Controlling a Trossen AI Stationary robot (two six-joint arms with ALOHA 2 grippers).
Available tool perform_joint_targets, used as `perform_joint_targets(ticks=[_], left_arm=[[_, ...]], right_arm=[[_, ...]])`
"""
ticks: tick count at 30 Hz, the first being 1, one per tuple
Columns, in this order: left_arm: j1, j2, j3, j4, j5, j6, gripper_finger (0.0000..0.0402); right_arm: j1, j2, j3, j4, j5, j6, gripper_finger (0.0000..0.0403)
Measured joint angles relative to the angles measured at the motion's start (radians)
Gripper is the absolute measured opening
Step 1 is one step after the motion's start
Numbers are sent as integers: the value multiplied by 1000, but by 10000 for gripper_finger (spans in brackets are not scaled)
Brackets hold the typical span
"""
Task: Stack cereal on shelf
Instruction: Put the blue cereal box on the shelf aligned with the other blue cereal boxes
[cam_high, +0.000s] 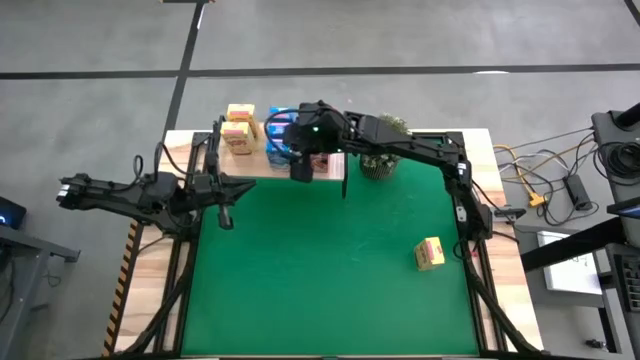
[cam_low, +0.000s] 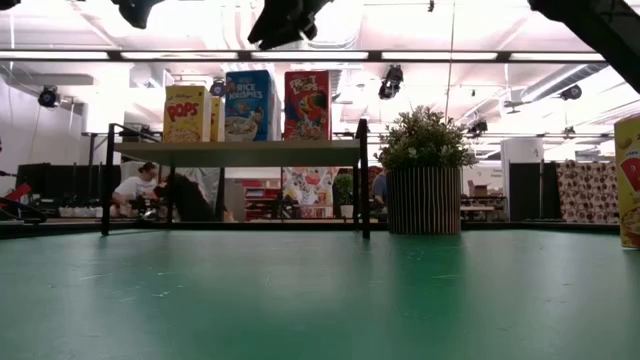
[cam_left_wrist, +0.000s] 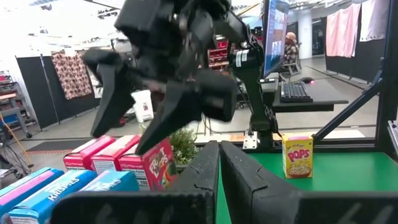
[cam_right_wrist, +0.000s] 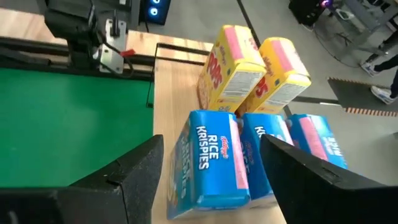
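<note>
Currently right gripper (cam_high: 303, 168) hovers over the shelf (cam_low: 235, 147) at the mat's far edge, fingers spread wide, holding nothing. Yellow, blue and red cereal boxes (cam_right_wrist: 214, 158) stand on the shelf; one yellow box (cam_high: 429, 254) sits near the mat's right edge. Left gripper (cam_high: 226, 217) pinched together at the left edge.

Both arms are matte black, built of slim tubular links joined by chunkier rounded housings. The right arm (cam_high: 400, 145) carries a small green light on its wrist block, and a thin dark cable runs along its forearm. The left arm (cam_high: 130, 190) has the same blocky joints (a dark cable loops near its base). The left gripper's fingers (cam_left_wrist: 205, 180) are broad, flat black wedges with a grainy moulded texture. The right gripper's fingers (cam_right_wrist: 140, 171) are smooth, dark and angular.
</note>
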Motion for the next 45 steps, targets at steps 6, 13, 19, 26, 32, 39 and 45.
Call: perform_joint_targets(ticks=[6,13,19,26,32,39,45], left_arm=[[1,59,0,9,-94,17,0],[2,94,5,21,-194,38,0],[2,92,6,24,-194,38,0],[2,91,7,24,-193,38,0],[1,91,7,23,-193,38,0],[1,91,7,23,-193,38,0],[1,91,7,21,-193,39,0]], right_arm=[[6,-30,0,-25,0,7,208],[-1,-18,-1,-40,143,0,80],[-9,3,-16,-54,154,-11,14],[-10,28,-26,-49,155,-11,12],[-12,39,-27,-38,155,-17,12],[-13,40,-29,-25,156,-32,12],[-14,40,-29,-25,156,-56,12]])
